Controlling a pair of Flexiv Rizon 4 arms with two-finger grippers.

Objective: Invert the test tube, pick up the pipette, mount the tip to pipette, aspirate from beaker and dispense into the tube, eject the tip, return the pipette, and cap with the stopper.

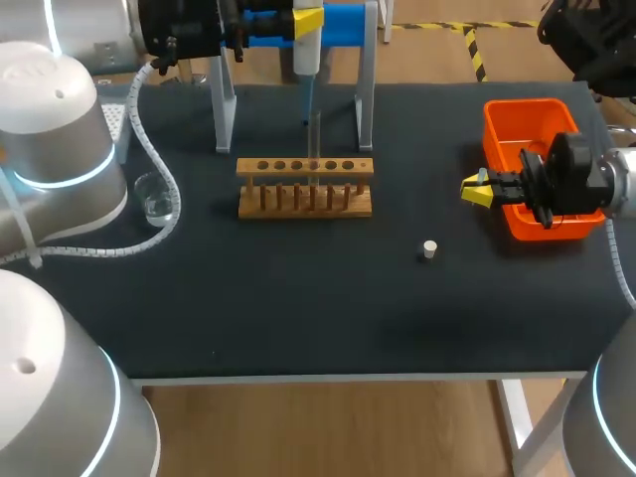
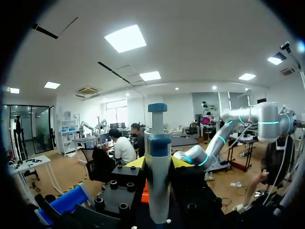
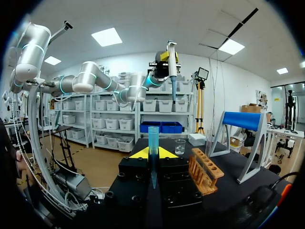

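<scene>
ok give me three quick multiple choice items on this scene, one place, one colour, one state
1. Where is the stopper? A in the rack; B on the table; C in the beaker
2. What colour is the bin? A orange; B green; C white
3. The left pincer is: A open and empty; B shut on the pipette; C shut on the stopper

Answers: B, it lies alone on the dark tabletop; A, its walls are bright orange; B, the yellow tips flank the pipette's body on both sides.
</scene>
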